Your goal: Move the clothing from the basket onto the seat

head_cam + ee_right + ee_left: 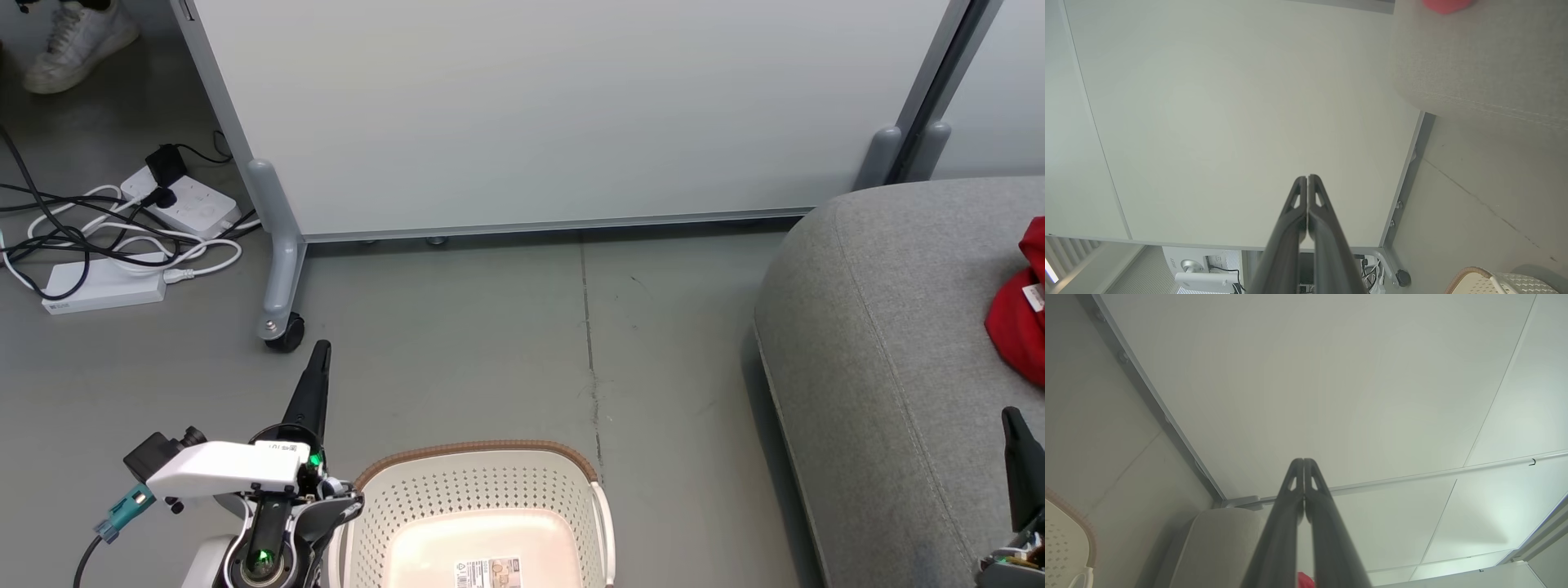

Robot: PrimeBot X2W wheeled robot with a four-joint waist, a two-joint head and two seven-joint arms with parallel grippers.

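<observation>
Basket [478, 447] looked empty, just the paper label [488, 572] inside. Clothing [1016, 314] lay bunched on the seat [882, 327], right of the basket. Left gripper [321, 349] and right gripper [1012, 418] were pinched closed on nothing, flanking the basket. Likely parked, job done.

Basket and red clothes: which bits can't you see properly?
- basket: head view, near half cut off by the bottom edge.
- paper label: head view, print too small to read.
- clothing: head view, cut off by the right edge, so its full shape is unknown.
</observation>
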